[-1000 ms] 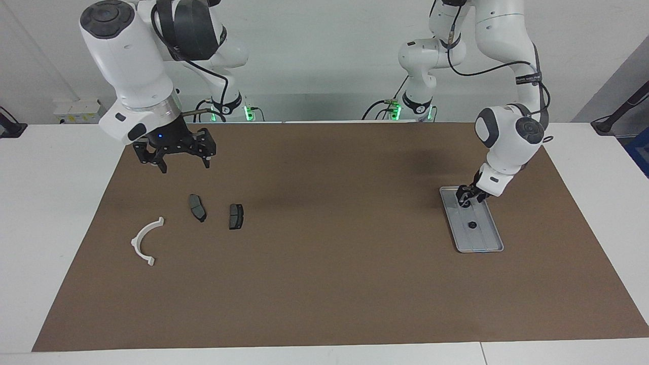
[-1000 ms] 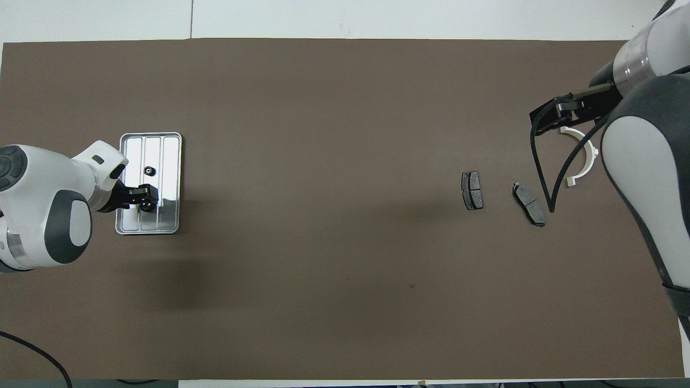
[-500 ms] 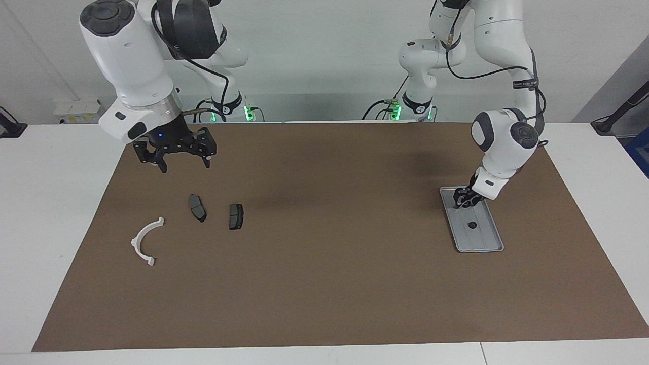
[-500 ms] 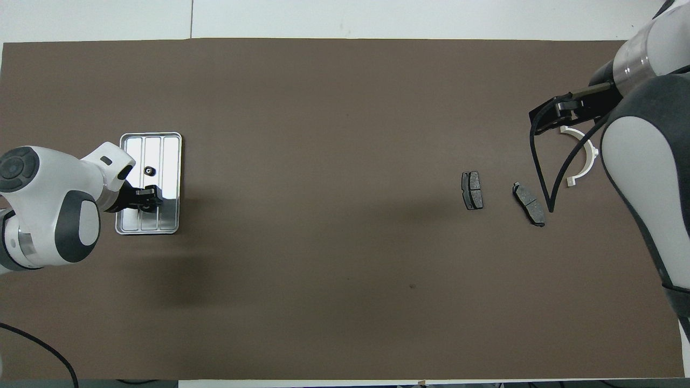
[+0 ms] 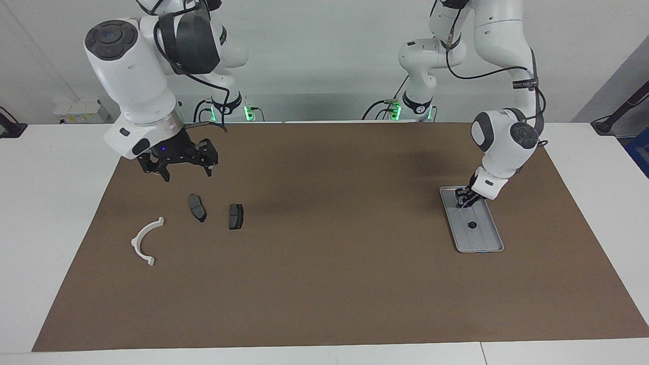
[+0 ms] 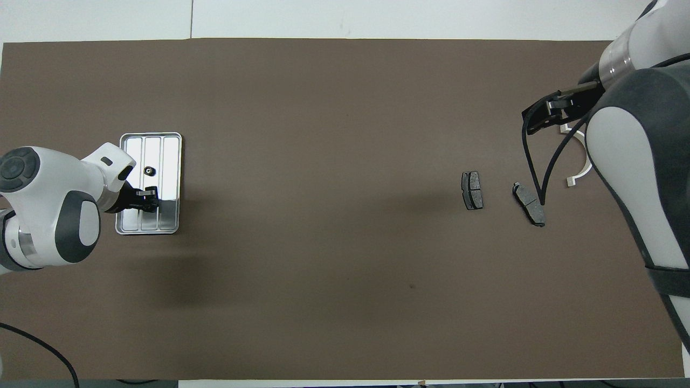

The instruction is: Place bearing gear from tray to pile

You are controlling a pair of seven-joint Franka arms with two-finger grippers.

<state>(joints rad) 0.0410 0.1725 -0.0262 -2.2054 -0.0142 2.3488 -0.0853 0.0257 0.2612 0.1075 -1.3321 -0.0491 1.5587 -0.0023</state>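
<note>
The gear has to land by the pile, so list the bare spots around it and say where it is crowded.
Bare mat lies between the white bracket and the nearer brake pad, and from the second brake pad toward the tray. The strip just robot-ward of the pads is bare too.

Brown mat (image 5: 329, 274) covers white table (image 5: 56, 213); cables by arm bases

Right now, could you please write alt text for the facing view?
The left gripper is low over the silver metal tray, which holds a small dark gear. The right gripper hangs over the mat near two dark brake pads.
</note>
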